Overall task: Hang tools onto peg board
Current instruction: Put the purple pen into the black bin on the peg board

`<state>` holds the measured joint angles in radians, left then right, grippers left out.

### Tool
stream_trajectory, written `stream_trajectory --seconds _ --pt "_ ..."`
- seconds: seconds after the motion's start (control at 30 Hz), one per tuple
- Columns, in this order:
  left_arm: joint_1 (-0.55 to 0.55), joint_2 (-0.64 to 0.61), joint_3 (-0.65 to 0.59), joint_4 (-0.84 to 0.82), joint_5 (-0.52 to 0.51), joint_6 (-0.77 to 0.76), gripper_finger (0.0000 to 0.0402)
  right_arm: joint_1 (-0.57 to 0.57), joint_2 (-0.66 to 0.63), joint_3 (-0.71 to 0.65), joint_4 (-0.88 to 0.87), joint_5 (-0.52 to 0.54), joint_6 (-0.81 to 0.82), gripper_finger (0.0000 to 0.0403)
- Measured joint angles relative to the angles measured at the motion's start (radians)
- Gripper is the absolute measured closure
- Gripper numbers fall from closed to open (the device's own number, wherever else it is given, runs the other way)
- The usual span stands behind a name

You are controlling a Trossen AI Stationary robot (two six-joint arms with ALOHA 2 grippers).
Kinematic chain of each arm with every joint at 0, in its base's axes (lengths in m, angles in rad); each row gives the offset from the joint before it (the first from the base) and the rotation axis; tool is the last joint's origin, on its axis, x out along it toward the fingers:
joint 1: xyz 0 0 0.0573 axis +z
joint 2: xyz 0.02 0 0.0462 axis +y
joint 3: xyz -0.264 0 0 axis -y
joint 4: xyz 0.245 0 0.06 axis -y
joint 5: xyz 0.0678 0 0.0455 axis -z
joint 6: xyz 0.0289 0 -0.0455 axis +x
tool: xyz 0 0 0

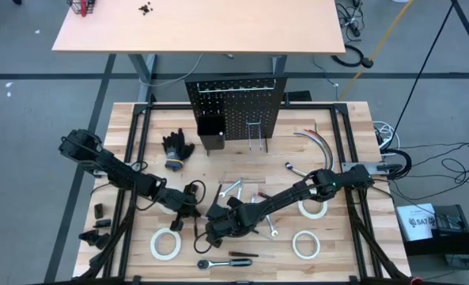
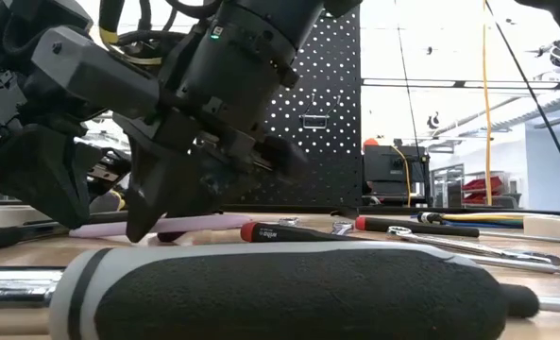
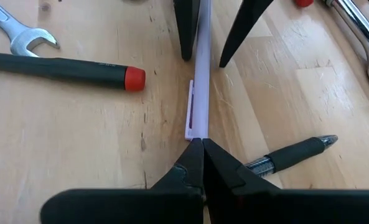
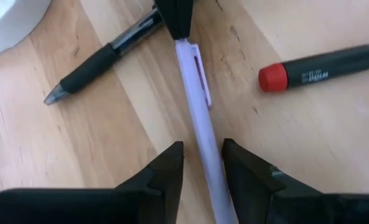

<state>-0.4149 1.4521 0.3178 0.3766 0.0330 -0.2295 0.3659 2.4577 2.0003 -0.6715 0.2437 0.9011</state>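
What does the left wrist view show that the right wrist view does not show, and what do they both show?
Only the left wrist view shows a silver wrench and the left gripper from behind, shut on one end of the lilac pen.

Only the right wrist view shows part of a white tape roll and the right gripper from behind, its fingers parted around the pen's other end.

Both show the lilac pen lying on the wooden table, a black pen beside it, and a black screwdriver with a red cap.

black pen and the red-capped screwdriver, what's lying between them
A pale purple pen lies between the black pen and the red-capped screwdriver, flat on the wood, clearest in the right wrist view.
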Motion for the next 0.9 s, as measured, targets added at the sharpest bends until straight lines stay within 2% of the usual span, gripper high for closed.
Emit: stream_trajectory --seconds 0.13,0.3,0.43,0.57,0.7,0.9 --pt "0.0 0.0 0.0 -0.002 0.0 -0.001 0.0402 0.005 -0.001 0.001 -0.02 -0.01 0.002 0.0319" --pt "0.002 0.0 0.0 0.001 -0.014 -0.001 0.0402 0.01 -0.001 0.002 -0.041 -0.033 -0.003 0.0381" --pt "-0.001 0.003 -0.004 0.016 -0.004 -0.024 0.0396 0.014 -0.003 0.002 -0.037 -0.016 0.004 0.0381" --pt "0.004 -0.03 -0.004 0.028 -0.004 -0.027 0.0368 0.014 -0.009 0.011 -0.06 0.002 -0.002 0.0381" --pt "0.02 -0.129 -0.004 0.034 -0.008 -0.053 0.0342 0.019 -0.036 0.015 -0.128 0.03 -0.028 0.0381" --pt "0.042 -0.325 -0.002 0.039 -0.008 -0.084 0.033 0.037 -0.139 0.016 -0.192 0.187 -0.067 0.0381"
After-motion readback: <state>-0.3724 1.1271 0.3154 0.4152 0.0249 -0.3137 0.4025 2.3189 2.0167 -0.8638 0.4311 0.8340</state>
